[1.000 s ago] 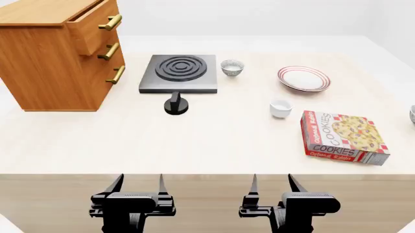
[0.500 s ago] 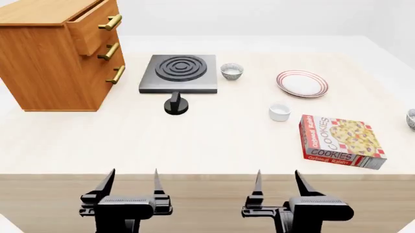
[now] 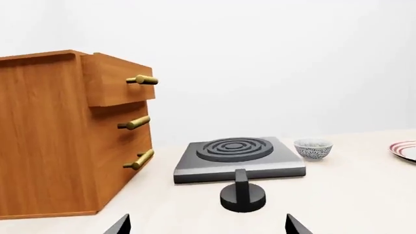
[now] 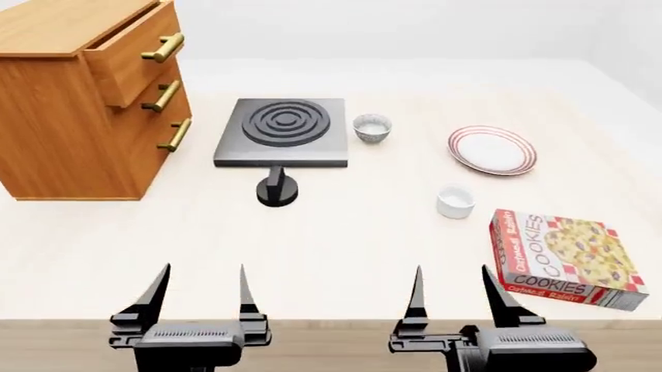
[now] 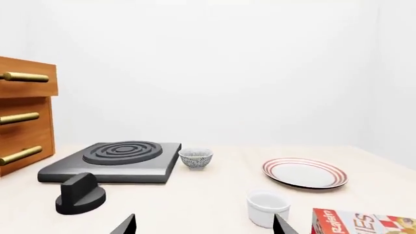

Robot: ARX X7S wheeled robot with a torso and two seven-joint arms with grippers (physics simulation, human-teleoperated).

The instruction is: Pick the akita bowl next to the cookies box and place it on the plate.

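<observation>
Cookies box (image 4: 567, 260), beside right tool (image 4: 451, 273)

From my head camera the cookies box (image 4: 571, 259) runs right up to the frame's right side, and no bowl shows beside it. My right wrist camera catches only the box's top corner (image 5: 364, 222), the rest cropped, and my left wrist camera shows just a sliver of the plate (image 3: 406, 150). In both wrist pictures only my fingertips (image 3: 119, 226) (image 5: 281, 224) poke in.
</observation>
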